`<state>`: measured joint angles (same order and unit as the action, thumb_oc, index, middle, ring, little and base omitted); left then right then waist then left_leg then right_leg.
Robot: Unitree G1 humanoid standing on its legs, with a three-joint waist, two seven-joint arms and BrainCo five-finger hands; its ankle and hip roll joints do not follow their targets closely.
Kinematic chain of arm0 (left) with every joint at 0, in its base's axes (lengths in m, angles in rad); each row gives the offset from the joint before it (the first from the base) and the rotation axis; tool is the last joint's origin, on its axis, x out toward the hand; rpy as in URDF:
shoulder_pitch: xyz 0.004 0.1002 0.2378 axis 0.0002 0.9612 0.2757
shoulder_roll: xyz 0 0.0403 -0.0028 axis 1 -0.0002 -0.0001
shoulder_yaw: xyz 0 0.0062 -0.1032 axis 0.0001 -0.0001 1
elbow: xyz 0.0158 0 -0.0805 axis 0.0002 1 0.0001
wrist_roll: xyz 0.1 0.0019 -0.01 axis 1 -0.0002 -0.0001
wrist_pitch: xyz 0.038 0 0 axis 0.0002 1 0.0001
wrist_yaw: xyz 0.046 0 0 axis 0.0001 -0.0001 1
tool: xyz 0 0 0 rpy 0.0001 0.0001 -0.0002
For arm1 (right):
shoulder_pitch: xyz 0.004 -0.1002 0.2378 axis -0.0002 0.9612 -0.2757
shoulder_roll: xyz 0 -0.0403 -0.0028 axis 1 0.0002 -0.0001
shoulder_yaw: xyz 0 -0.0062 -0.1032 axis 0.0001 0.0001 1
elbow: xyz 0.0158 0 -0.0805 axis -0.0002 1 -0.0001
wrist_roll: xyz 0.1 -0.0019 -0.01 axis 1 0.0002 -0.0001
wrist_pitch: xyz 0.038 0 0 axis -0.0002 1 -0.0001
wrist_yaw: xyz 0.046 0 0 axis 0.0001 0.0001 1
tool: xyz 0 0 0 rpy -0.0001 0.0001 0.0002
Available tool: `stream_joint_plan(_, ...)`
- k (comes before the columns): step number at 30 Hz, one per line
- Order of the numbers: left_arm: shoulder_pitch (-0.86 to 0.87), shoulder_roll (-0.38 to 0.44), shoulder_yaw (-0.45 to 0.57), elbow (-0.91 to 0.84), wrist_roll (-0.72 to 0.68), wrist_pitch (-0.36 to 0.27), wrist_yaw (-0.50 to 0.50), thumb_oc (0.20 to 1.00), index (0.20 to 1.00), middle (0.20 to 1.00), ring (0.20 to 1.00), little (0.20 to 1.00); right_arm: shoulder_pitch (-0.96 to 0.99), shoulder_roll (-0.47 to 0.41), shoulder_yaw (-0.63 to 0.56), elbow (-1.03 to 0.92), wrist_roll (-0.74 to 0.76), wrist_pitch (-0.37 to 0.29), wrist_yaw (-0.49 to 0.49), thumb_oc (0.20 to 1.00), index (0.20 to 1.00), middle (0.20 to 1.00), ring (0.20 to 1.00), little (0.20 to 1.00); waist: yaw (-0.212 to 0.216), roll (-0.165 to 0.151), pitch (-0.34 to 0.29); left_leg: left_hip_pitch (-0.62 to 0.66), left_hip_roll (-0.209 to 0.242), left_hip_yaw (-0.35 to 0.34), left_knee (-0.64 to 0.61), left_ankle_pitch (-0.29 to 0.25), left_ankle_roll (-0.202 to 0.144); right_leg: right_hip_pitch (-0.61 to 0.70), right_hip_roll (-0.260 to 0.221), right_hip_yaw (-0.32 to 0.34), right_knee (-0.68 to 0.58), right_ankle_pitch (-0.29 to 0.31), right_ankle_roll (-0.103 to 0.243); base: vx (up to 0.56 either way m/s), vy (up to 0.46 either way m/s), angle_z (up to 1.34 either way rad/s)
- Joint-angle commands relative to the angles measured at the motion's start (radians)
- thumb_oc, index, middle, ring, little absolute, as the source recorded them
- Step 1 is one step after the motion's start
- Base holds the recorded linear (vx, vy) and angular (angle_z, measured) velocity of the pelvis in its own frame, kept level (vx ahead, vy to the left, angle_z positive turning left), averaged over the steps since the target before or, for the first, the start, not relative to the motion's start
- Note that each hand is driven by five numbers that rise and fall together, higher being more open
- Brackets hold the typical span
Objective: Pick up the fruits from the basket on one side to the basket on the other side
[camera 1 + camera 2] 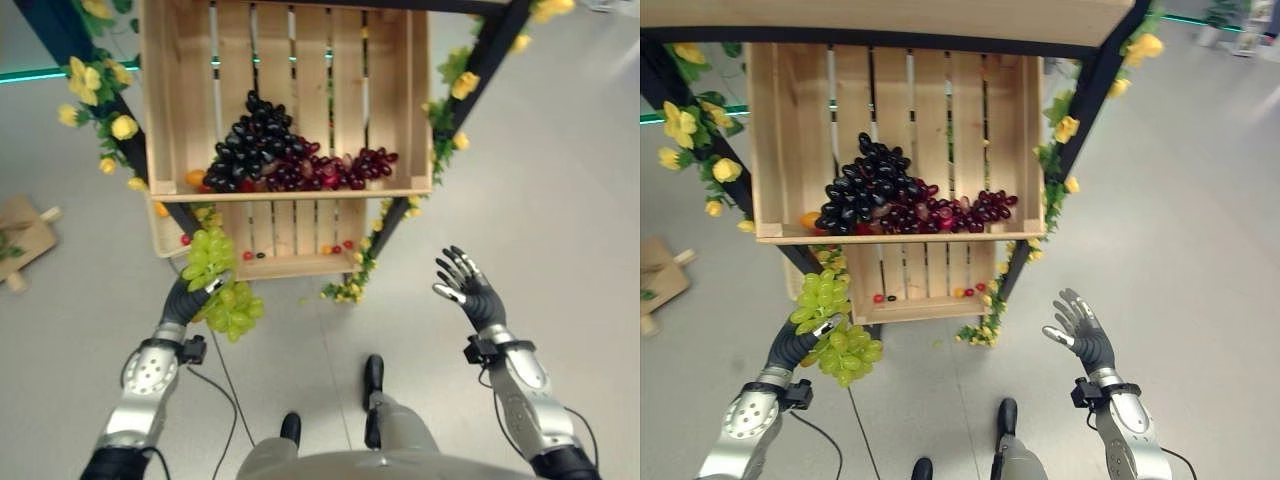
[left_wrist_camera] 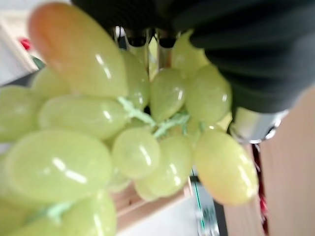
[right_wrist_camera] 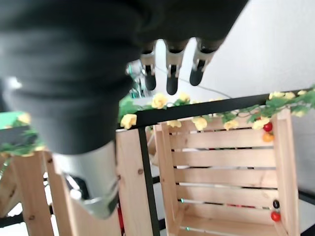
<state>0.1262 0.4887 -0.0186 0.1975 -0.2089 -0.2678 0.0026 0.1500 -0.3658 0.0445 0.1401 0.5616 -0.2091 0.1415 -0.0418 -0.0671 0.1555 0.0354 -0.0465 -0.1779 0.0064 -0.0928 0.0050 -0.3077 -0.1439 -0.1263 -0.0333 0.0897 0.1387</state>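
Observation:
A bunch of green grapes [image 1: 222,280] hangs in my left hand [image 1: 185,298], which is shut on it in front of the left corner of the lower wooden crate [image 1: 300,262]. Up close, the grapes [image 2: 123,142] press against the hand's dark cover. The upper crate [image 1: 160,120] holds a heap of dark grapes [image 1: 255,145], red grapes [image 1: 345,170] and an orange fruit [image 1: 195,177]. Small red and dark fruits lie in the lower crate. My right hand [image 1: 465,285] is open over the floor at the right, its fingers [image 3: 171,73] straight and apart from everything.
The crates sit in a black frame [image 1: 490,60] wound with yellow flowers [image 1: 95,85] and green leaves. A flat wooden piece [image 1: 20,240] lies on the grey floor at the far left.

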Motion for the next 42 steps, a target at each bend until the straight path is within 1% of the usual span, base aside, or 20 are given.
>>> stream_joint_plan(1,-0.041,0.033,0.023,-0.116,0.010,-0.074,-0.009,0.200,0.200,0.200,0.200,0.200,-0.043,-0.022,-0.069,-0.014,-0.011,-0.038,0.001,1.000,1.000,1.000,1.000,1.000,0.012,-0.012,-0.023,0.008,0.013,-0.061,0.033,-0.038,-0.039,0.069,0.000,-0.006,0.034,0.008,0.029,0.28,-0.282,0.98)
stream_joint_plan(3,-0.030,0.021,0.030,-0.109,-0.001,-0.074,-0.008,0.200,0.200,0.200,0.200,0.200,-0.033,-0.031,-0.074,-0.019,-0.021,-0.038,0.008,1.000,1.000,1.000,1.000,1.000,0.006,-0.012,-0.033,0.018,0.033,-0.067,0.091,-0.032,-0.059,0.092,0.023,0.020,0.068,-0.006,0.016,0.26,-0.276,0.55)
stream_joint_plan(4,-0.025,0.010,0.031,-0.111,-0.014,-0.072,-0.017,0.200,0.200,0.200,0.200,0.200,-0.027,-0.038,-0.083,-0.025,-0.021,-0.037,0.009,1.000,1.000,1.000,1.000,1.000,0.008,-0.010,-0.034,0.008,0.038,-0.055,0.137,-0.017,-0.077,0.112,0.025,0.002,0.072,-0.018,0.012,0.21,-0.237,0.16)
stream_joint_plan(5,-0.020,0.001,0.023,-0.110,-0.027,-0.068,-0.026,0.200,0.200,0.200,0.200,0.200,-0.022,-0.046,-0.090,-0.018,-0.012,-0.037,0.008,1.000,1.000,1.000,1.000,1.000,0.008,-0.002,-0.031,-0.008,0.047,-0.040,0.192,0.003,-0.099,0.147,0.038,-0.011,0.069,-0.030,0.001,0.15,-0.220,0.07)
stream_joint_plan(6,-0.024,-0.001,0.016,-0.107,-0.031,-0.067,-0.029,0.200,0.200,0.200,0.200,0.200,-0.014,-0.049,-0.099,-0.010,-0.002,-0.044,0.003,1.000,1.000,1.000,1.000,1.000,0.002,-0.002,-0.029,-0.035,0.066,-0.016,0.253,0.046,-0.120,0.180,0.049,-0.014,0.064,-0.047,-0.016,0.12,-0.196,0.15)
stream_joint_plan(7,-0.030,-0.002,0.013,-0.109,-0.028,-0.068,-0.031,0.200,0.200,0.200,0.200,0.200,-0.011,-0.053,-0.108,-0.008,-0.001,-0.046,0.000,1.000,1.000,1.000,1.000,1.000,-0.003,-0.011,-0.030,-0.066,0.067,0.001,0.290,0.081,-0.133,0.201,0.048,-0.021,0.052,-0.055,-0.023,0.06,-0.126,0.28)
stream_joint_plan(8,-0.031,-0.002,0.012,-0.109,-0.028,-0.068,-0.031,0.200,0.200,0.200,0.200,0.200,-0.011,-0.053,-0.108,-0.008,-0.001,-0.046,0.000,1.000,1.000,1.000,1.000,1.000,-0.003,-0.010,-0.029,-0.068,0.068,0.000,0.295,0.079,-0.133,0.202,0.049,-0.022,0.051,-0.054,-0.023,0.05,-0.112,0.40)
stream_joint_plan(9,-0.039,-0.001,0.006,-0.113,-0.026,-0.068,-0.032,0.200,0.200,0.200,0.200,0.200,-0.006,-0.059,-0.120,-0.011,0.001,-0.051,-0.006,1.000,1.000,1.000,1.000,1.000,0.000,-0.018,-0.019,-0.109,0.066,0.020,0.350,0.110,-0.141,0.222,0.045,-0.028,0.043,-0.057,-0.033,0.05,-0.137,0.37)
stream_joint_plan(10,-0.045,-0.002,0.001,-0.111,-0.028,-0.066,-0.028,0.200,0.200,0.200,0.200,0.200,0.004,-0.059,-0.135,-0.015,0.006,-0.050,-0.013,1.000,1.000,1.000,1.000,1.000,-0.003,-0.025,-0.015,-0.165,0.069,0.074,0.329,0.090,-0.124,0.250,0.037,-0.039,0.021,-0.065,-0.035,0.06,-0.137,0.32)
stream_joint_plan(11,-0.045,-0.002,0.000,-0.111,-0.028,-0.066,-0.028,0.200,0.200,0.200,0.200,0.200,0.004,-0.059,-0.135,-0.016,0.006,-0.050,-0.013,1.000,1.000,1.000,1.000,1.000,-0.002,-0.025,-0.015,-0.163,0.069,0.075,0.328,0.089,-0.124,0.251,0.037,-0.038,0.020,-0.065,-0.035,0.15,-0.065,0.45)
stream_joint_plan(12,-0.059,-0.003,-0.022,-0.101,-0.014,-0.066,-0.021,0.200,0.200,0.200,0.200,0.200,0.012,-0.052,-0.154,-0.010,-0.007,-0.065,-0.031,1.000,1.000,1.000,1.000,1.000,-0.014,-0.008,-0.031,-0.163,0.114,0.173,0.125,0.078,-0.104,0.270,0.037,-0.058,0.001,-0.071,-0.018,0.15,0.020,0.45)
stream_joint_plan(13,-0.049,-0.003,-0.018,-0.110,-0.019,-0.066,-0.026,0.200,0.200,0.200,0.200,0.200,0.009,-0.054,-0.152,-0.008,-0.014,-0.051,-0.026,1.000,1.000,1.000,1.000,1.000,-0.011,-0.003,-0.034,-0.146,0.094,0.165,0.126,0.056,-0.099,0.265,0.034,-0.055,0.009,-0.071,-0.014,0.15,0.046,0.58)
stream_joint_plan(14,-0.047,-0.003,-0.020,-0.110,-0.005,-0.066,-0.021,0.200,0.200,0.200,0.200,0.200,0.008,-0.053,-0.149,-0.003,-0.020,-0.051,-0.029,1.000,1.000,1.000,1.000,1.000,-0.011,0.003,-0.033,-0.149,0.100,0.175,0.114,0.075,-0.103,0.268,0.032,-0.057,0.007,-0.074,-0.011,0.05,0.068,0.33)
stream_joint_plan(16,-0.043,0.002,-0.018,-0.117,-0.004,-0.067,-0.023,0.200,0.200,0.200,0.200,0.200,-0.011,-0.059,-0.135,0.010,-0.027,-0.048,-0.031,1.000,1.000,1.000,1.000,1.000,-0.006,0.009,-0.037,-0.141,0.098,0.164,0.094,0.070,-0.099,0.265,0.033,-0.048,0.007,-0.074,-0.009,0.05,0.070,-0.22)
stream_joint_plan(17,-0.028,0.006,-0.015,-0.123,0.002,-0.067,-0.031,0.200,0.200,0.200,0.200,0.200,-0.025,-0.050,-0.125,0.027,-0.048,-0.045,-0.036,1.000,1.000,1.000,1.000,1.000,-0.002,0.014,-0.057,-0.111,0.094,0.166,0.049,0.065,-0.086,0.264,0.031,-0.036,0.009,-0.072,-0.008,0.10,0.067,-0.57)
stream_joint_plan(25,-0.005,0.013,-0.002,-0.146,-0.006,-0.062,-0.029,0.200,0.200,0.200,0.200,0.200,-0.039,-0.020,-0.110,0.044,-0.058,-0.038,-0.045,1.000,1.000,1.000,1.000,1.000,0.012,0.008,-0.080,-0.059,0.081,0.181,0.012,0.055,-0.065,0.286,0.011,-0.024,-0.016,-0.063,0.003,0.06,0.044,-0.20)
stream_joint_plan(31,-0.004,0.014,0.004,-0.176,-0.011,-0.063,-0.027,0.200,0.200,0.200,0.200,0.200,-0.032,-0.017,-0.115,0.046,-0.063,-0.039,-0.047,1.000,1.000,1.000,1.000,1.000,0.016,0.004,-0.087,-0.044,0.083,0.178,0.000,0.054,-0.067,0.302,0.008,-0.036,-0.017,-0.071,0.004,0.03,0.005,0.05)
stream_joint_plan(36,0.057,0.034,0.033,-0.297,-0.042,-0.071,-0.066,0.200,0.200,0.200,0.200,0.200,-0.020,-0.012,-0.153,0.049,-0.062,-0.052,-0.060,1.000,1.000,1.000,1.000,1.000,0.026,0.001,-0.085,-0.043,0.087,0.150,-0.010,0.059,-0.067,0.308,0.009,-0.057,-0.016,-0.076,0.005,0.02,-0.012,0.08)
stream_joint_plan(39,0.090,0.034,0.048,-0.364,-0.113,-0.071,-0.104,0.200,0.200,0.200,0.200,0.200,-0.015,-0.013,-0.169,0.054,-0.063,-0.060,-0.067,1.000,1.000,1.000,1.000,1.000,0.036,-0.002,-0.082,-0.048,0.088,0.133,-0.014,0.063,-0.069,0.310,0.009,-0.068,-0.013,-0.081,0.004,0.00,-0.011,0.16)
stream_joint_plan(42,0.103,0.064,0.057,-0.421,-0.146,-0.082,-0.140,0.200,0.200,0.200,0.200,0.200,-0.019,-0.019,-0.184,0.062,-0.061,-0.070,-0.073,1.000,1.000,1.000,1.000,1.000,0.042,-0.005,-0.079,-0.056,0.087,0.113,-0.018,0.067,-0.072,0.309,0.008,-0.086,-0.008,-0.085,0.004,0.00,-0.012,0.23)
